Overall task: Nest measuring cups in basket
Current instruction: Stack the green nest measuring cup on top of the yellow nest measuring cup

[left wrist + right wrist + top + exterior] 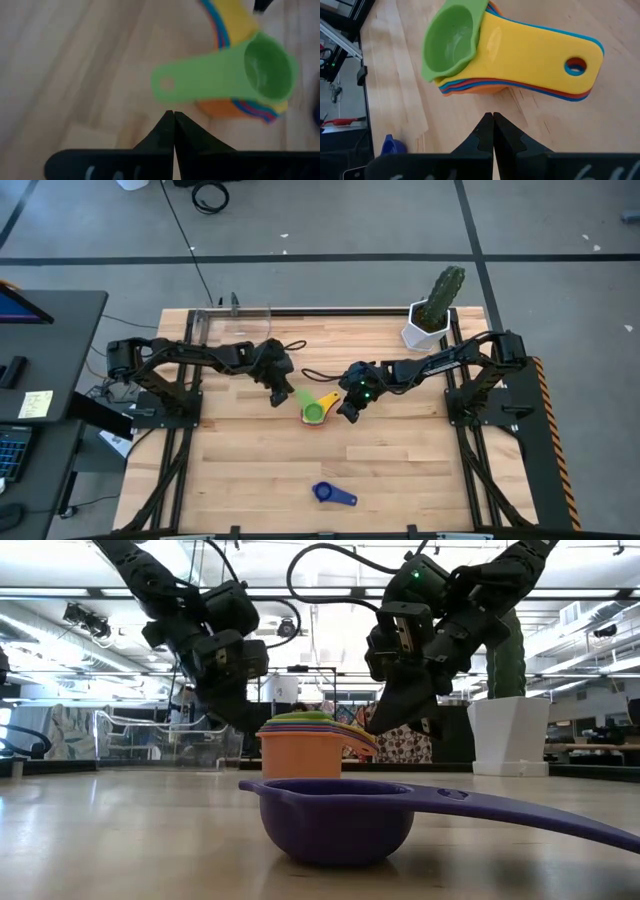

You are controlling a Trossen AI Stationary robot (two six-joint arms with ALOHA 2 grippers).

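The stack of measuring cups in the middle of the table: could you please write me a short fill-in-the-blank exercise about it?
1. The top cup in the stack is ____.
2. The dark blue cup lies apart, nearer the table's ____ edge.
3. The left claw and the right claw are both ____.
4. The clear basket holds ____ cups.

Missing words: green; front; shut; no

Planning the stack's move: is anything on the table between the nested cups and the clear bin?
Nothing visible: bare wood lies between the nested plastic measuring cups and the clear rectangular bin. Only the left end effector, shut, hovers beside the stack on that side.
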